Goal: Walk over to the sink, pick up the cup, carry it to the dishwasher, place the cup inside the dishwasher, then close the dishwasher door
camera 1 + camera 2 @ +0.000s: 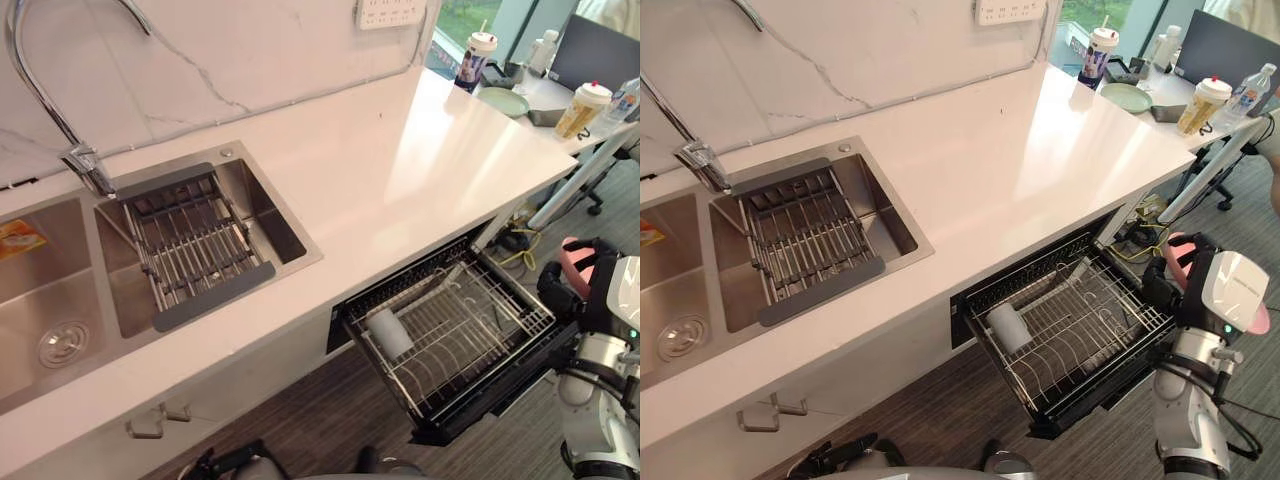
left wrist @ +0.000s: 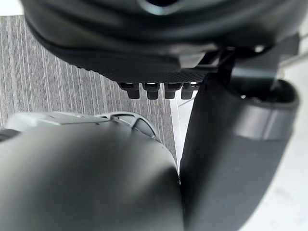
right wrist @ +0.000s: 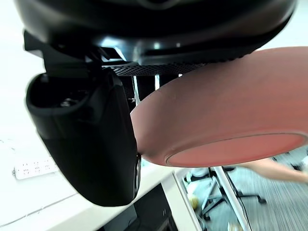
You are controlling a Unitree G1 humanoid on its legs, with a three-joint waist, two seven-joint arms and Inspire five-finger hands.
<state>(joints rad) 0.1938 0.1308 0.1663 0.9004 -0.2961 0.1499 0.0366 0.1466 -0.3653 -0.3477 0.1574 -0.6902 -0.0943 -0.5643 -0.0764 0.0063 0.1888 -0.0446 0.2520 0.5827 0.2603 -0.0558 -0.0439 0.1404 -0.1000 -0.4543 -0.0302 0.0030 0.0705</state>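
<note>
My right hand (image 1: 563, 292) is shut on a pink cup (image 1: 578, 260), held in the air just right of the pulled-out dishwasher rack (image 1: 505, 322). In the right wrist view the cup (image 3: 226, 120) lies on its side against the palm, with the thumb (image 3: 91, 139) beside it. A white cup (image 1: 390, 332) lies on its side in the rack's left part. The dishwasher's dark front panel (image 1: 490, 400) stands out from the cabinet. My left hand (image 1: 830, 458) hangs low near the floor, fingers relaxed, holding nothing.
The steel sink (image 1: 60, 300) with a grey drain rack (image 1: 190, 245) and a tall faucet (image 1: 60, 120) is at the left. The white counter (image 1: 400, 150) runs right to a desk with drink cups (image 1: 478, 58) and a plate (image 1: 503, 101). Chair legs (image 1: 590, 195) stand beyond the dishwasher.
</note>
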